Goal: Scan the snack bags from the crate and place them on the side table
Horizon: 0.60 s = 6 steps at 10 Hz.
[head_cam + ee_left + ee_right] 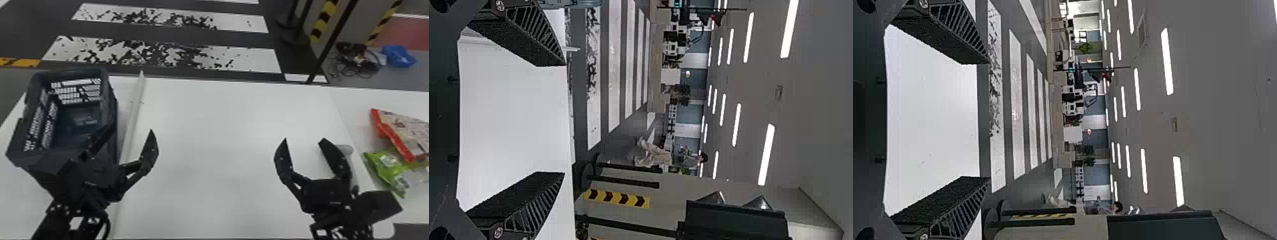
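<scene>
Two wide-open grippers at your desk, snack bags over to the right.
Nearest you, your left gripper (pixel 131 127) and right gripper (pixel 304 139) sit above the white desk (pixel 217 153), each with its fingers spread wide. A pale, rounded object (pixel 346 149) shows partly behind the right one; you can't quite make out what it is. On the side desk (pixel 349 105) to your right lies a green snack bag (pixel 384 166), with a red-edged snack bag (pixel 411 134) touching it, just farther off. At your left stands the dark crate (pixel 70 72), its near end partly behind the left gripper. Beyond the desk, you see the striped floor (pixel 255 60) and a blue item (pixel 397 56).
</scene>
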Motion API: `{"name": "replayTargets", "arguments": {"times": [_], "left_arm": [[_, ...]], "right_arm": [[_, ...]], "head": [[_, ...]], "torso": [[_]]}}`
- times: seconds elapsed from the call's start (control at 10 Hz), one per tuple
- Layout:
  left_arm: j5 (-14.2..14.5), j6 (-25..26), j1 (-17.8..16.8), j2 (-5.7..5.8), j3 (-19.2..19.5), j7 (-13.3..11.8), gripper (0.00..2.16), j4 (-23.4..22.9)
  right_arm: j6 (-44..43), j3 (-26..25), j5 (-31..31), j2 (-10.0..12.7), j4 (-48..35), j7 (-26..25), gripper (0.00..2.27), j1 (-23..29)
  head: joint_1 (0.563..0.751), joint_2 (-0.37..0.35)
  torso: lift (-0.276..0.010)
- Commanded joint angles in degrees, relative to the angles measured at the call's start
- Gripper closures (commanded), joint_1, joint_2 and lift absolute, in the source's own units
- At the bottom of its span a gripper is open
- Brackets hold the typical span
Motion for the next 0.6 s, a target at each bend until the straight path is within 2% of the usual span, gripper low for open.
{"name": "replayTargets", "arguments": {"times": [0.0, 0.5], "left_arm": [[0.09, -0.12, -0.08, -0.15, -0.06, 0.09, 0.09, 0.41], [0.71, 0.06, -0.61, -0.15, -0.06, 0.09, 0.09, 1.03]], "right_arm": [[0.0, 0.05, 0.0, 0.05, 0.12, 0.08, 0.04, 0.0], [0.0, 0.05, 0.0, 0.05, 0.3, 0.08, 0.04, -0.17]], "head": [[0.695, -0.091], [0.695, -0.092]], "torso": [[-0.095], [-0.095]]}}
